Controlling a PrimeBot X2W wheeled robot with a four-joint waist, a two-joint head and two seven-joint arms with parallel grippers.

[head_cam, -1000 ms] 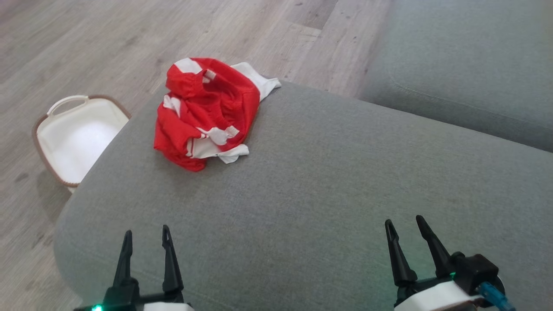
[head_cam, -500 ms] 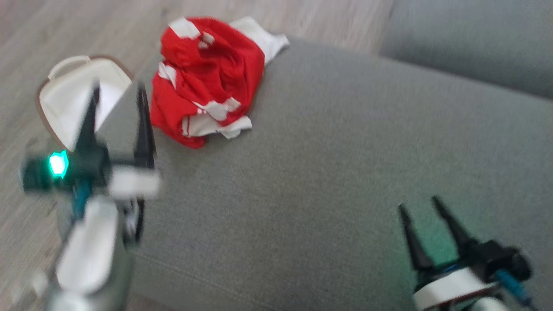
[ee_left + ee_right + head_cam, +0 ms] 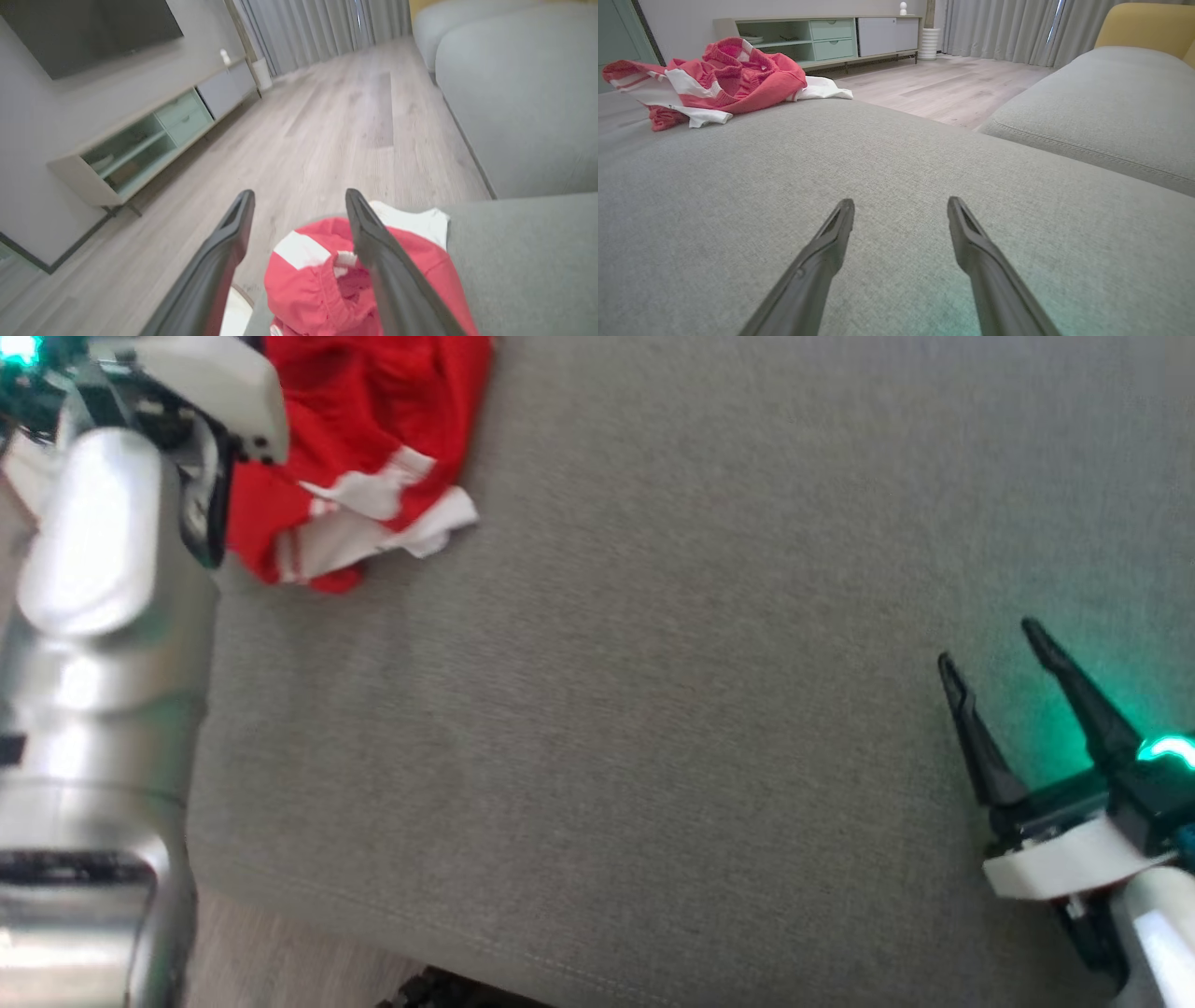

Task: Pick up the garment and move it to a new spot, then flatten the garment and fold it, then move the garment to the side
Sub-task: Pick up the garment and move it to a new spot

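Fingers of the left gripper (image 3: 300, 193) are held apart high up near the crumpled garment (image 3: 308, 284), while those of the right gripper (image 3: 901, 201) are spread above grey cushion (image 3: 896, 140), well away.

My left arm (image 3: 93, 616) is up from the bottom corner and stretches along the left side of the head view. That puts my left gripper (image 3: 299, 198) out toward the red-and-white garment (image 3: 317, 280). My head dips too, so the whole scene slides up and to the left.
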